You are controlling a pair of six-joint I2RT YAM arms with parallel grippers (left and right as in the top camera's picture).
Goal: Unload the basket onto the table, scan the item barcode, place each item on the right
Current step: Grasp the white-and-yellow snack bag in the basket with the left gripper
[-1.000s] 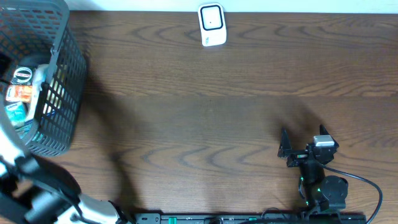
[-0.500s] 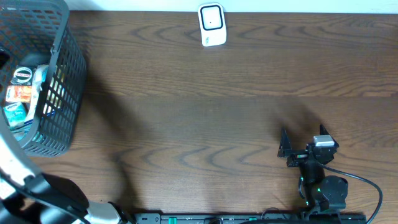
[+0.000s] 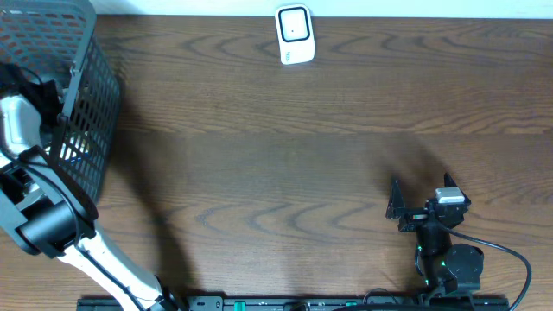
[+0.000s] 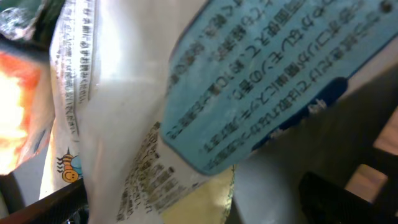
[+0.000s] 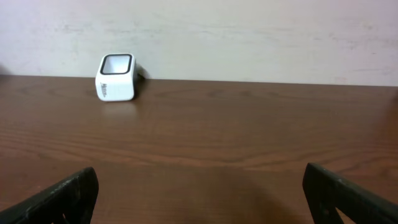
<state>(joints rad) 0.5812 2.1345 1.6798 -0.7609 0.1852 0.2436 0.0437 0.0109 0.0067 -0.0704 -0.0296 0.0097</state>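
Left gripper (image 3: pixel 24 79) has dived into the basket (image 3: pixel 86 104), packet (image 4: pixel 261 93) right under it; it's wide open. Pick looks imminent. Right gripper (image 5: pixel 199 193) idles open, scanner (image 5: pixel 115 77) ahead.

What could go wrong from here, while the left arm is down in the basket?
1. A blue-labelled packet overlaps a white packet, so the grip may take both, or only a loose edge.
2. The left arm is close to the mesh wall of the basket; lifting might drag it.
3. The scanner stands far across the table; a soft packet could slip on the way.
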